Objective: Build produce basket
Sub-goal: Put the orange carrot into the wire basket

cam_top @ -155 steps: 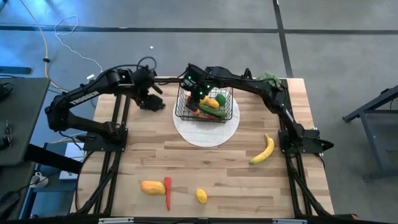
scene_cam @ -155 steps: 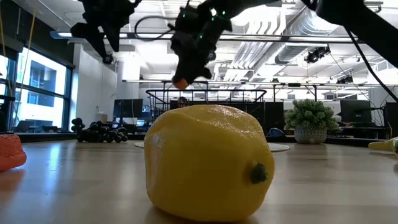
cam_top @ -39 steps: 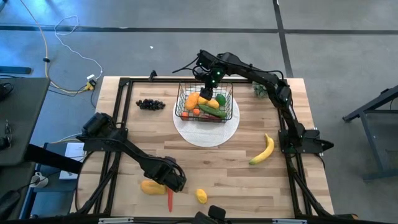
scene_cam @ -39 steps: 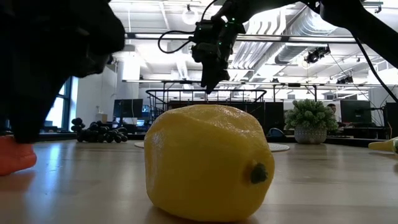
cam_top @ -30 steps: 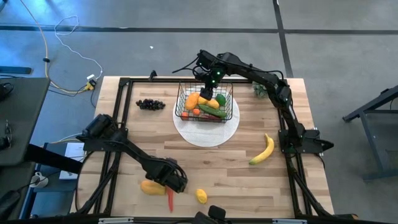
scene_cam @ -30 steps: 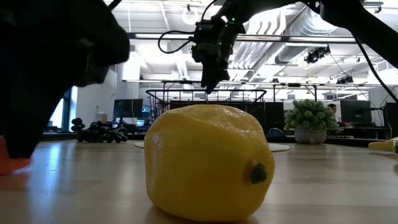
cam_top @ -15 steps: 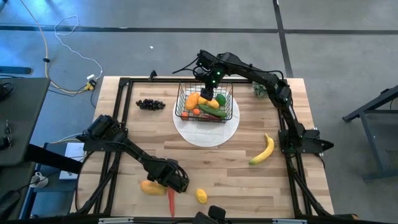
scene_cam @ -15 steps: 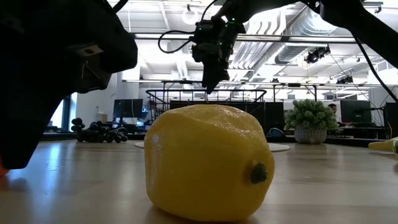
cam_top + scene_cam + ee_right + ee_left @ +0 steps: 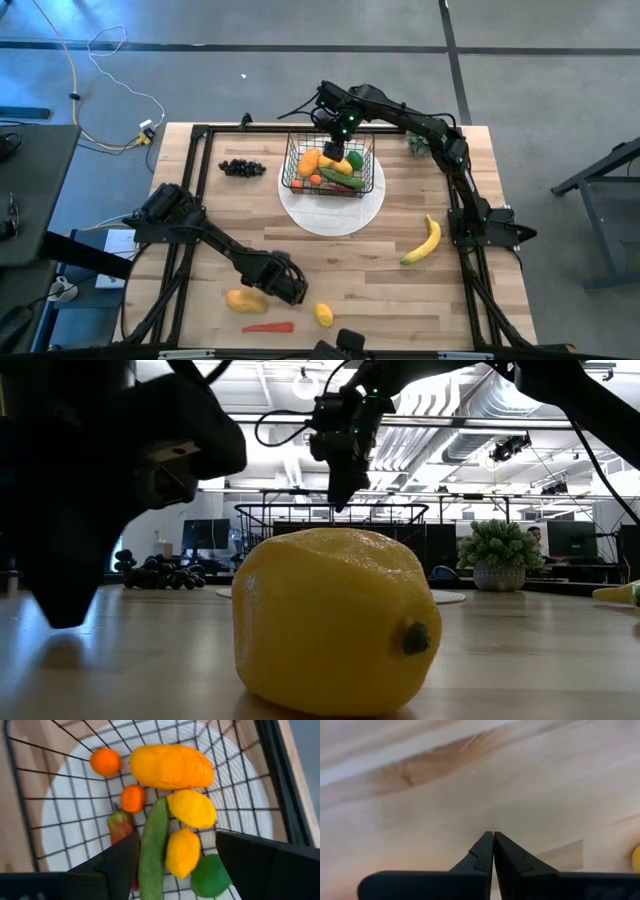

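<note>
The black wire basket [image 9: 330, 166] stands on a round white disc and holds a mango [image 9: 171, 766], lemons, a cucumber [image 9: 152, 845] and small oranges. My right gripper [image 9: 340, 133] hangs open above its far side. My left gripper [image 9: 288, 287] is shut with nothing between its fingers [image 9: 493, 842], over bare wood near the table's front. Around it lie an orange mango [image 9: 245, 299], a red chilli [image 9: 268, 327] and a lemon [image 9: 324, 315]. A banana [image 9: 423, 241] lies at the right and dark grapes [image 9: 241, 167] at the far left.
A bushy green plant [image 9: 420, 143] stands at the far right corner. In the low view the lemon [image 9: 335, 622] fills the foreground, with the left arm a dark mass beside it. Bare wood lies between the disc and the front row of produce.
My left gripper has shut on nothing and has moved down and a long way toward the table's near edge. The red chilli, which lay pointing near to far beside the mango, has turned about and now lies crosswise, closer to the near edge. My right gripper has moved sideways and opened wider.
</note>
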You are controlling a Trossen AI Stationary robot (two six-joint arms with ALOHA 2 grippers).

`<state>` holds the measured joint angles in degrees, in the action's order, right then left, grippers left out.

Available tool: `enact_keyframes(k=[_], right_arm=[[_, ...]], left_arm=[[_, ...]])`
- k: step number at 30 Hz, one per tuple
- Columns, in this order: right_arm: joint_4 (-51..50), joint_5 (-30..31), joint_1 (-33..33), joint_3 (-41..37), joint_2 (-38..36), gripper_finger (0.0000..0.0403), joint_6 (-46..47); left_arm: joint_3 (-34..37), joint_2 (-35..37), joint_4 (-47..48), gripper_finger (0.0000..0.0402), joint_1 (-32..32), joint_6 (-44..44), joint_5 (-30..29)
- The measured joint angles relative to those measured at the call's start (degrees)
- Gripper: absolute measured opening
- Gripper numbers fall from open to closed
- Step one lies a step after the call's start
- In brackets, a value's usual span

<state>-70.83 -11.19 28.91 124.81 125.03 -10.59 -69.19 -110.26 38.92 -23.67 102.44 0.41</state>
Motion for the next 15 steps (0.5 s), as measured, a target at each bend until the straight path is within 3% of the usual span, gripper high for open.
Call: enact_keyframes(k=[8,15], right_arm=[[-0.63,1.87,0.00,0.00,0.00,0.0247,-1.07],[-1.03,1.93,0.00,0.00,-0.42,0.0247,-0.86]], left_arm=[[-3.11,0.00,1.90,0.0016,1.75,-12.79,-0.50],[-9.36,1.14,13.94,0.0010,1.14,-25.25,-5.83]])
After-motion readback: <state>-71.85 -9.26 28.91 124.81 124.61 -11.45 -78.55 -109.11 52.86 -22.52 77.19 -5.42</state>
